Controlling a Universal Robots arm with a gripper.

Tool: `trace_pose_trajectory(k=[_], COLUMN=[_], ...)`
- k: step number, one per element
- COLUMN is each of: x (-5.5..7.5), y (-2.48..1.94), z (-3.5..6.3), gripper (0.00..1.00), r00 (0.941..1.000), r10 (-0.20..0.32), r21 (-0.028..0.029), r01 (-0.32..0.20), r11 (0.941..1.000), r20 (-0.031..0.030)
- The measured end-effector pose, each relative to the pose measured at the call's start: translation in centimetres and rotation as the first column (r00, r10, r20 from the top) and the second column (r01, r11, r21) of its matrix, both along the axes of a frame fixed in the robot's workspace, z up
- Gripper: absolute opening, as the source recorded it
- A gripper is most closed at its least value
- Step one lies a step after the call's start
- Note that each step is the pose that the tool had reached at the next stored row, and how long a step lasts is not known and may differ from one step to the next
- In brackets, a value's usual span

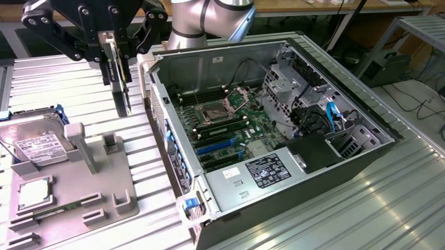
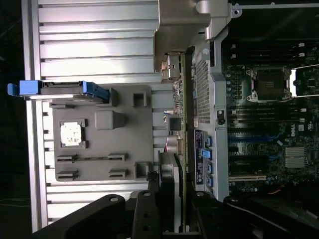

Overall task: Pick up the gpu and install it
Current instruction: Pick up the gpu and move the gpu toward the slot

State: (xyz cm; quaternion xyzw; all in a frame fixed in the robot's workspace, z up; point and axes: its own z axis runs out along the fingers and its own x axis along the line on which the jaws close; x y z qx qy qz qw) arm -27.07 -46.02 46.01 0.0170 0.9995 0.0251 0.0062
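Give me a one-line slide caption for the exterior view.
Gripper holds the gpu upright above the slatted table, beside the open computer case.

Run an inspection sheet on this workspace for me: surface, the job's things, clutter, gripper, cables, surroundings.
Surface: ribbed aluminium table carrying a grey fixture tray and an open computer case.
Job's things: the gpu hangs edge-on, off the table, between the tray and the case; the motherboard lies exposed inside the case.
Clutter: a hard drive and a processor chip sit in the tray.
Gripper: the gripper is shut on the gpu's upper part.
Cables: black cables and a blue cable inside the case; loose floor cables.
Surroundings: a metal rack at the exterior view's right.
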Motion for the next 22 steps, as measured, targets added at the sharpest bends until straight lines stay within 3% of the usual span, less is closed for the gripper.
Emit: trace_pose_trajectory(k=[22], x=[2.1], y=[-0.01], z=[-0.01], gripper=[0.28], r00=[1.0000], r10=[0.000], r21=[0.0000], r01=[0.000], r11=[1.0000], r20=[0.0000])
